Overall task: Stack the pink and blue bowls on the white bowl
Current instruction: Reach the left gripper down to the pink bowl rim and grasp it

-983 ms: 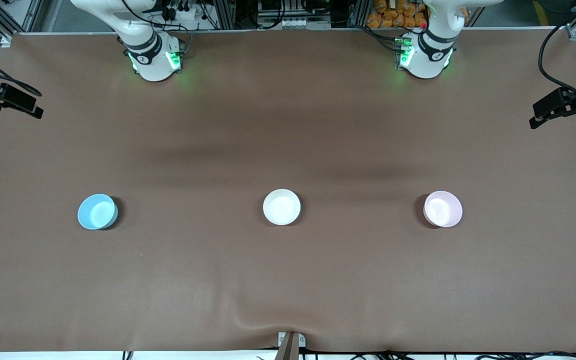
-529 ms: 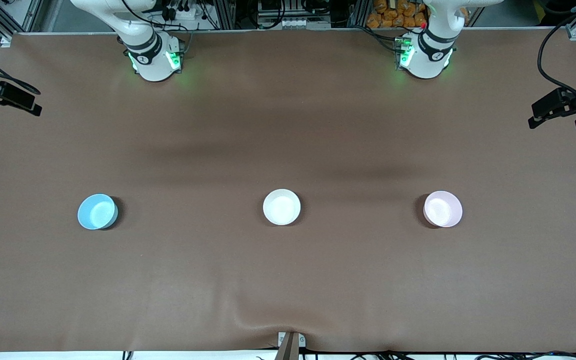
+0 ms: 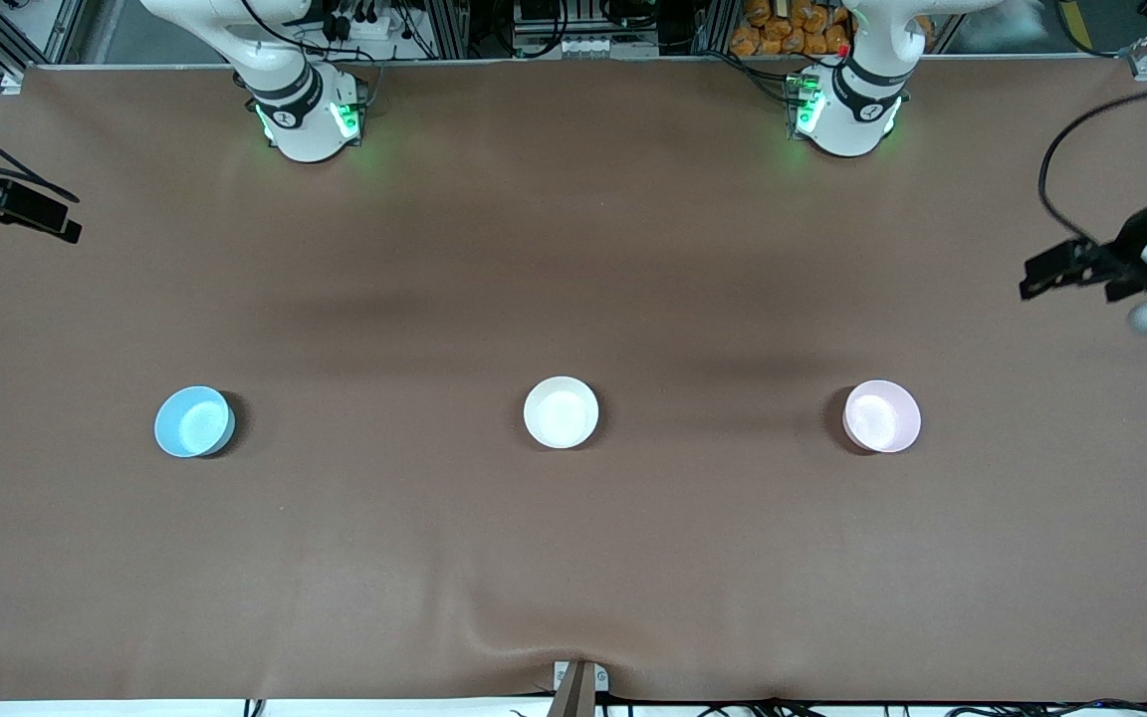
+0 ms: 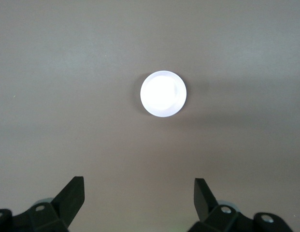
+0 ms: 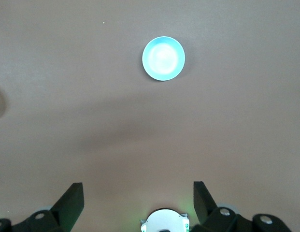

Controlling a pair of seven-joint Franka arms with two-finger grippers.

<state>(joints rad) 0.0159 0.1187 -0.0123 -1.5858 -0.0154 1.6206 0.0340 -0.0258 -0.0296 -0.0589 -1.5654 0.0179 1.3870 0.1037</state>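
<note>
Left gripper (image 4: 136, 193) lower now, high over pink bowl (image 3: 881, 415).

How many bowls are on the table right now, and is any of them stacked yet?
3, in a row, none stacked: the blue bowl toward the right arm's end, the white bowl in the middle, the pink bowl toward the left arm's end. Nothing appears hidden.

Robotics lab bench

Two white robot arm bases (image 3: 307, 119) with green status lights stand bolted along one edge of a wide tabletop (image 3: 573, 558) covered in plain brown matting, with aluminium framing (image 3: 454, 25), bundled cables (image 3: 354, 20) and a camera mount (image 3: 575, 685) at its edges.
</note>
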